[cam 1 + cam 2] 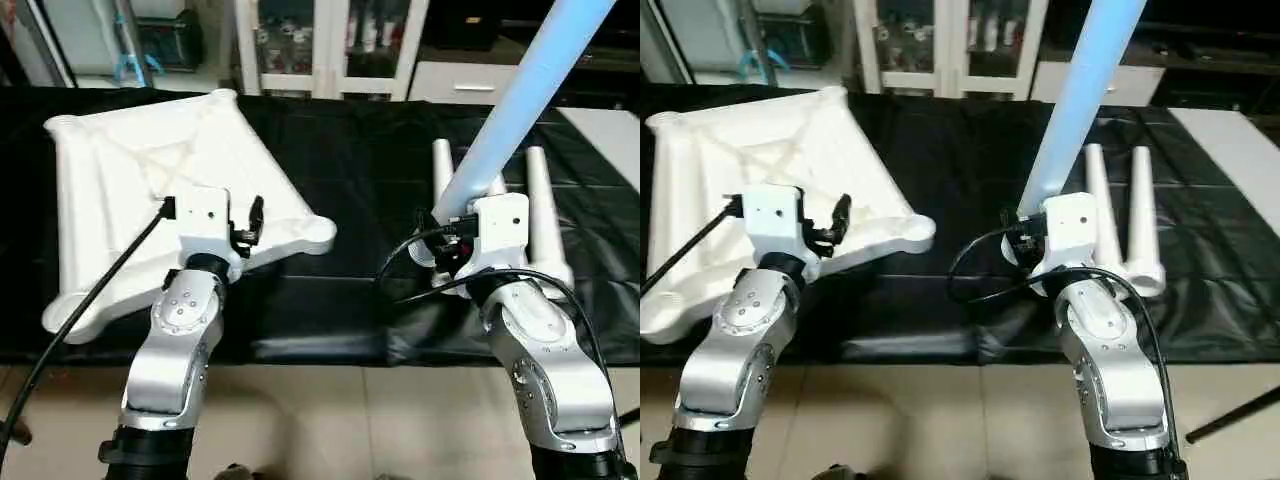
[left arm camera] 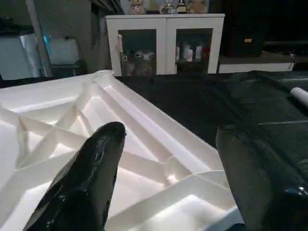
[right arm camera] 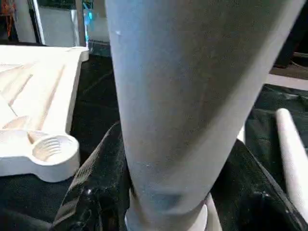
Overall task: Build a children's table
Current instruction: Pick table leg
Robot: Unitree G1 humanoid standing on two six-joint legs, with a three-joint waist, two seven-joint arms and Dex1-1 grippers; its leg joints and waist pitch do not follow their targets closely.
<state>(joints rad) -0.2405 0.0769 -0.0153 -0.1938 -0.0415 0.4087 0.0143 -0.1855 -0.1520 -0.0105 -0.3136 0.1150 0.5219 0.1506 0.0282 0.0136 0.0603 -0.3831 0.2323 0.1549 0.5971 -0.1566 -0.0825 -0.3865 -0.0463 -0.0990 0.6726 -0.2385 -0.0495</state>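
The white tabletop (image 1: 130, 170) lies upside down on the left of the black work table, ribs and round corner sockets facing up. My left gripper (image 2: 171, 137) hovers open over its near right part, both black fingers (image 2: 91, 173) clear of the plastic. On the right, my gripper (image 1: 455, 225) is shut on the thick end of a white leg (image 1: 530, 80). That leg rises steeply up and to the right, off the table. Three more legs (image 1: 1143, 210) lie side by side on the black cover just behind the right gripper.
The black cover (image 1: 350, 160) spans the work table, with a bare strip between tabletop and legs. A corner socket (image 3: 50, 147) of the tabletop sits to the left of the held leg. White cabinets (image 1: 330, 45) stand behind the table. Black cables (image 1: 90, 300) trail from both wrists.
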